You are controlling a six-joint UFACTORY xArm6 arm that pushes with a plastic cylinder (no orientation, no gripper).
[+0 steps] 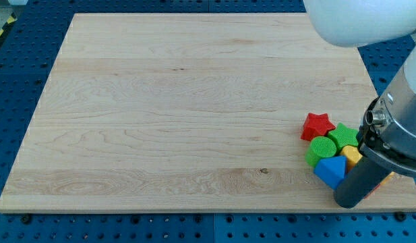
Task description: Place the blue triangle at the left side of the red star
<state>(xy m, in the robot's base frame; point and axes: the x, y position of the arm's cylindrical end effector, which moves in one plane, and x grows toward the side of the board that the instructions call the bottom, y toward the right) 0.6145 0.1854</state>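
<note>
The blue triangle lies near the view's bottom right of the wooden board. The red star sits above it, at the top of a tight cluster. Between them are a green round block and a green star-shaped block. A yellow block touches the blue triangle's right side. My tip is at the lower right of the blue triangle, close to it or touching it. The rod hides part of the cluster's right side.
The arm's white body fills the view's top right. A sliver of an orange block shows right of the rod. The board's bottom edge is just below my tip. Blue perforated table surrounds the board.
</note>
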